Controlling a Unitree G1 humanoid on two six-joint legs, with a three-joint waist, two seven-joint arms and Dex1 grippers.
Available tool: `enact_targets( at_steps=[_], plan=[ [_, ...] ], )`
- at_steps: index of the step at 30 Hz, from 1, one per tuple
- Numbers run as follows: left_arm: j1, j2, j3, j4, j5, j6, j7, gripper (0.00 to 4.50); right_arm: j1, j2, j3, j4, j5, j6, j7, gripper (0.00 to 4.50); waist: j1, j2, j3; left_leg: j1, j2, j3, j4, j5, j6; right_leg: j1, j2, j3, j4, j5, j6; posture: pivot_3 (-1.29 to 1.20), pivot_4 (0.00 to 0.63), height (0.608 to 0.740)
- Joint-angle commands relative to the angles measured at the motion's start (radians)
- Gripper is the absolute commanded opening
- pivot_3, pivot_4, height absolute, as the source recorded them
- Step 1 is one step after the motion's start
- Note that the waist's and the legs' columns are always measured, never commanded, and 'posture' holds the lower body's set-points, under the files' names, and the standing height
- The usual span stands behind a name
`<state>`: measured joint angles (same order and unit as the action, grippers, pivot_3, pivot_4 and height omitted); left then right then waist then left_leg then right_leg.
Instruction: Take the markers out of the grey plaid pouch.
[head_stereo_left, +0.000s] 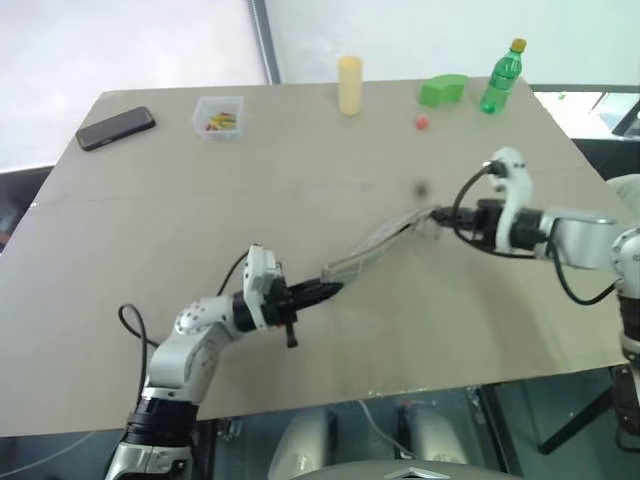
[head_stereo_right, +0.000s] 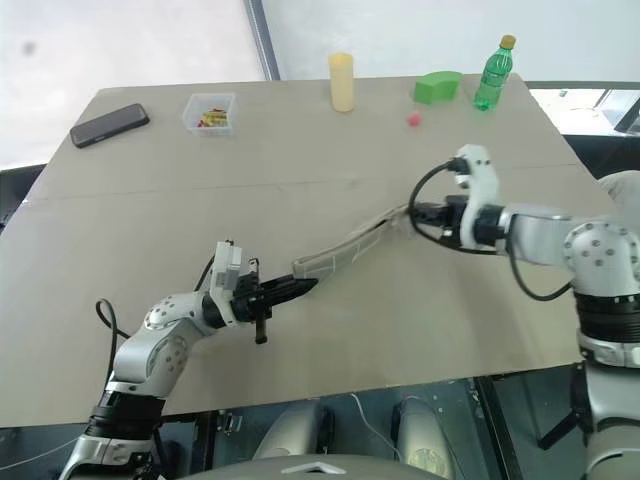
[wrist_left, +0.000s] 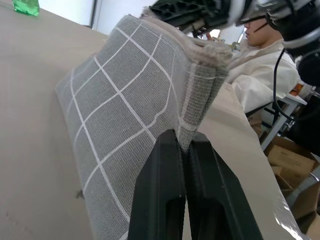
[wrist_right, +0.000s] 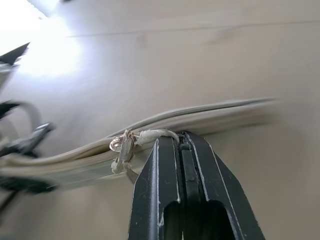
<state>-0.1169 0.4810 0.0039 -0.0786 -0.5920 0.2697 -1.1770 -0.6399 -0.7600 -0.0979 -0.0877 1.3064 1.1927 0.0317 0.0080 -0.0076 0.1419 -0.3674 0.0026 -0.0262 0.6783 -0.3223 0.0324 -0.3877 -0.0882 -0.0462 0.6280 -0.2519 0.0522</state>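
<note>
The grey plaid pouch (head_stereo_left: 372, 248) hangs above the table, stretched slantwise between my two grippers. My left gripper (head_stereo_left: 335, 290) is shut on the pouch's near end, pinching the fabric edge (wrist_left: 200, 95) between its black fingers. My right gripper (head_stereo_right: 410, 212) is shut on the far end, where the thin cord loop (wrist_right: 145, 135) with a small metal ring runs into its fingertips. The pouch's long edge (wrist_right: 200, 117) runs away from the right gripper toward the left one. The markers are hidden.
Along the table's far side lie a black phone (head_stereo_left: 115, 128), a clear box of small items (head_stereo_left: 218, 115), a yellow cylinder (head_stereo_left: 349, 84), a green block (head_stereo_left: 443, 90), a red ball (head_stereo_left: 421, 122) and a green bottle (head_stereo_left: 502, 76). A person (wrist_left: 260, 65) sits beyond the table.
</note>
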Motion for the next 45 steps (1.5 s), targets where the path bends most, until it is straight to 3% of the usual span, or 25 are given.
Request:
enact_targets(
  at_steps=[1, 4, 6, 11, 15, 24, 27, 29, 30, 36, 45],
  plan=[
    [0.003, 0.023, 0.041, -0.010, -0.022, -0.013, -0.023, 0.00, 0.002, -0.072, -0.094, 0.034, -0.097, -0.017, 0.021, 0.09, 0.003, 0.000, 0.000, 0.000, 0.000, 0.000, 0.000, 0.000, 0.000, 0.000, 0.000, 0.000, 0.000, 0.000, 0.000, 0.00, 0.150, 0.740],
    [0.002, 0.027, 0.048, -0.009, -0.026, -0.012, -0.026, 0.00, 0.018, -0.104, -0.104, 0.033, -0.155, -0.012, 0.053, 0.09, 0.003, 0.000, 0.000, -0.001, 0.000, 0.000, 0.000, 0.000, 0.000, 0.000, -0.001, 0.000, -0.001, 0.000, 0.000, 0.00, 0.150, 0.740],
    [-0.005, 0.028, 0.054, -0.014, -0.046, -0.003, -0.035, 0.00, 0.069, -0.176, -0.109, -0.079, -0.147, 0.015, 0.140, 0.09, 0.007, 0.001, 0.001, -0.001, 0.000, 0.000, 0.000, 0.000, 0.001, 0.000, -0.001, 0.000, -0.002, 0.000, 0.000, 0.00, 0.150, 0.740],
    [-0.063, 0.036, 0.074, -0.093, -0.254, 0.218, -0.032, 0.00, 0.152, -0.281, -0.203, -0.316, 0.015, 0.071, 0.298, 0.09, 0.005, 0.002, 0.001, -0.013, 0.000, -0.003, 0.004, 0.000, 0.001, -0.009, -0.001, -0.003, -0.001, 0.000, 0.000, 0.00, 0.150, 0.740],
    [-0.104, 0.049, 0.086, -0.088, -0.348, 0.356, -0.015, 0.00, 0.180, -0.349, -0.318, -0.377, 0.118, 0.079, 0.312, 1.81, 0.006, 0.002, 0.001, -0.013, 0.000, -0.004, 0.006, 0.000, 0.001, -0.007, -0.001, -0.004, -0.001, 0.001, 0.002, 0.00, 0.150, 0.740],
    [-0.087, 0.026, -0.044, 0.061, -0.002, 0.013, -0.088, 0.00, 0.248, -0.421, -0.333, -0.482, 0.111, 0.050, 0.293, 1.81, 0.007, 0.001, 0.001, -0.012, -0.002, -0.003, 0.006, 0.000, 0.001, -0.007, 0.000, -0.004, -0.001, 0.001, 0.002, 0.00, 0.150, 0.740],
    [-0.077, 0.008, -0.058, 0.084, 0.045, -0.063, -0.090, 0.00, 0.290, -0.431, -0.366, -0.489, 0.117, 0.046, 0.298, 1.03, 0.008, 0.001, 0.001, -0.012, -0.001, -0.004, 0.006, 0.000, 0.001, -0.006, -0.001, -0.004, -0.001, 0.001, 0.002, 0.00, 0.150, 0.740],
    [-0.069, -0.004, -0.049, 0.081, 0.045, -0.074, -0.079, 0.00, 0.269, -0.423, -0.338, -0.507, 0.134, 0.022, 0.274, 0.10, 0.007, 0.001, 0.001, -0.012, -0.001, -0.003, 0.006, 0.000, 0.001, -0.006, -0.002, -0.003, -0.001, 0.001, 0.002, 0.00, 0.150, 0.740],
    [-0.067, -0.006, -0.048, 0.079, 0.042, -0.072, -0.078, 0.00, 0.255, -0.407, -0.306, -0.515, 0.161, 0.010, 0.258, 0.01, 0.006, 0.001, 0.001, -0.012, -0.001, -0.003, 0.006, 0.000, 0.001, -0.006, -0.002, -0.002, -0.001, 0.002, 0.002, 0.00, 0.150, 0.740],
    [-0.058, -0.020, -0.041, 0.072, 0.046, -0.080, -0.058, 0.00, 0.184, -0.309, -0.109, -0.538, 0.195, -0.022, 0.214, 0.01, 0.006, 0.001, 0.000, -0.011, 0.000, -0.004, 0.007, 0.000, 0.001, -0.006, -0.001, -0.003, 0.000, 0.002, 0.003, 0.00, 0.150, 0.740],
    [-0.043, -0.028, -0.041, 0.046, 0.041, -0.085, -0.042, 0.00, 0.153, -0.230, 0.079, -0.469, 0.034, -0.007, 0.287, 0.01, 0.005, 0.001, 0.000, -0.012, -0.001, -0.003, 0.008, 0.000, 0.001, -0.006, -0.002, -0.003, -0.001, 0.002, 0.003, 0.00, 0.150, 0.740]
  ],
)
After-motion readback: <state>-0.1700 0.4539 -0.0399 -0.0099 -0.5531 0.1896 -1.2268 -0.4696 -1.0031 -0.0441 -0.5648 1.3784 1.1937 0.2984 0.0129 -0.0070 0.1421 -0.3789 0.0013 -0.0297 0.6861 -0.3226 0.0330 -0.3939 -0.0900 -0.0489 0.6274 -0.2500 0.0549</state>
